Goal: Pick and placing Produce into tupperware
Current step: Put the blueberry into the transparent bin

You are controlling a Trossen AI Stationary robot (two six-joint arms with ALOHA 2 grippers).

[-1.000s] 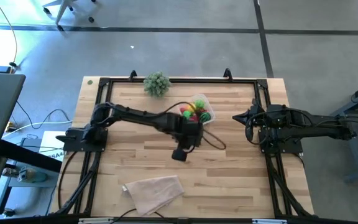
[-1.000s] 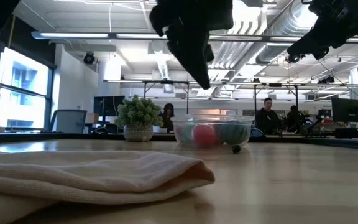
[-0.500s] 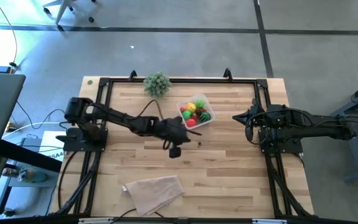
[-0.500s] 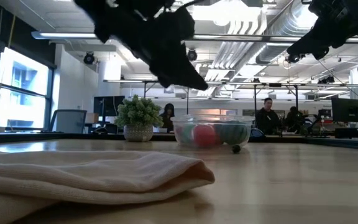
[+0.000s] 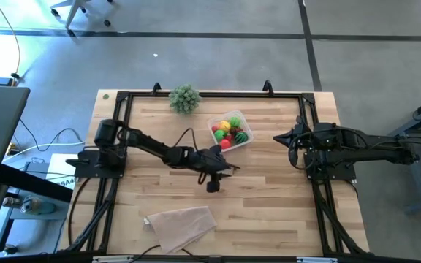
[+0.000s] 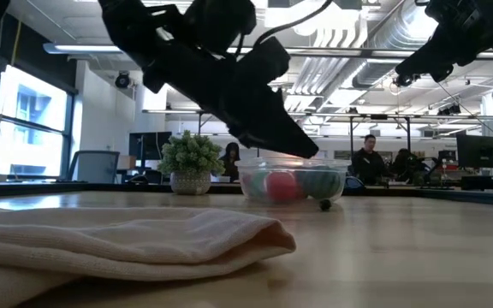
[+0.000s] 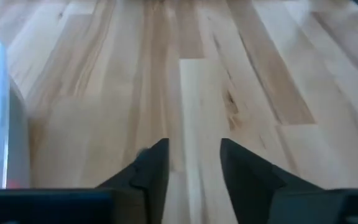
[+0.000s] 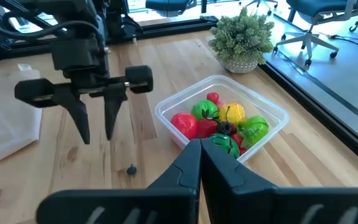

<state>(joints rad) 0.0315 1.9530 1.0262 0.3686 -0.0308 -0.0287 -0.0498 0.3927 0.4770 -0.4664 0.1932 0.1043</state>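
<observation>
Left gripper [image 8: 96,134]: fingers narrowly parted, empty, poised over dark piece [image 8: 131,168], tupperware's [image 8: 272,111] seven o'clock. Next: descend, close.

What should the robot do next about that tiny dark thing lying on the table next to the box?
Probably lower the left gripper onto the tiny dark piece. It lies on the bare wood outside the tupperware, while the other produce is already inside. The gripper hangs just above the table near it, fingers apart and empty.
</observation>
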